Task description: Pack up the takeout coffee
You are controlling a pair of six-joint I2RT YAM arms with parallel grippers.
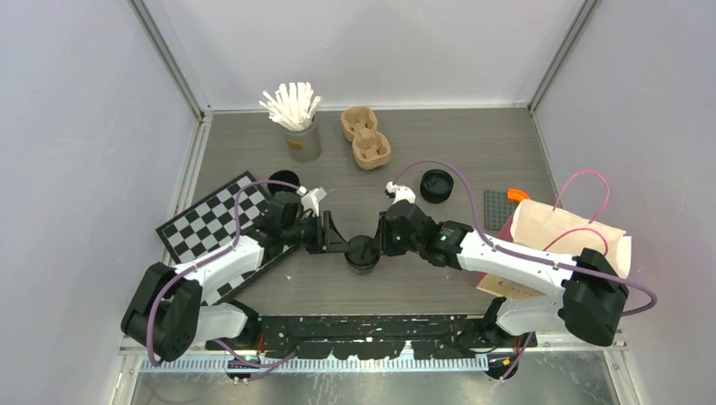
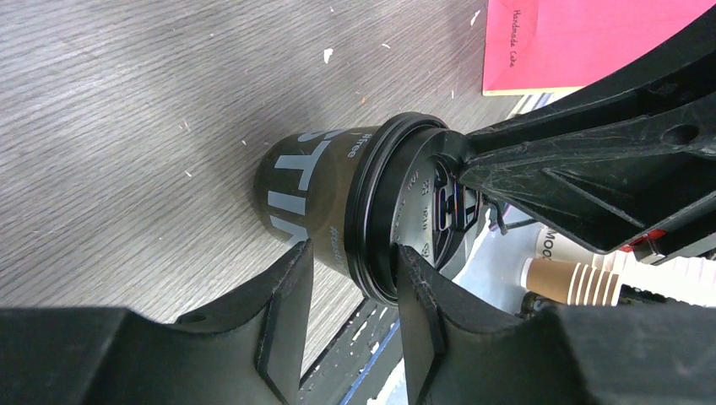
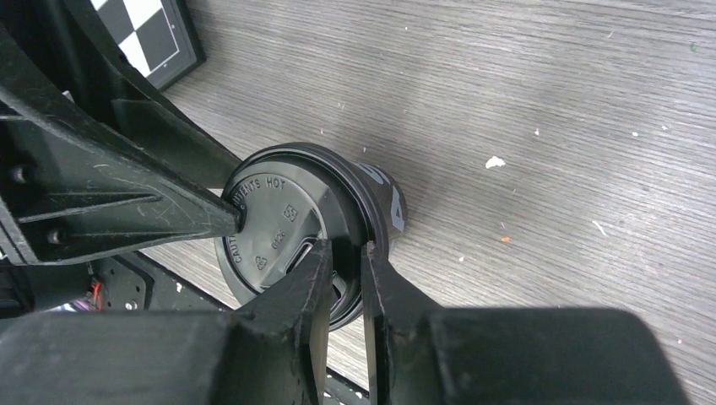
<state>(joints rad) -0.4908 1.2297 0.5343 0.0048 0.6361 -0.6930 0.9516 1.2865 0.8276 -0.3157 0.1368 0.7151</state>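
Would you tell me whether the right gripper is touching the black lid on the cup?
Touching. The right wrist view shows the right gripper pinching the lid at its rim.

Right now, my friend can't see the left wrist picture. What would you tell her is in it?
A black paper cup with its black lid on sits on a grey table, the left pincer closed around the lid's rim. The right pincer touches the lid from the right; a pink sheet lies beyond.
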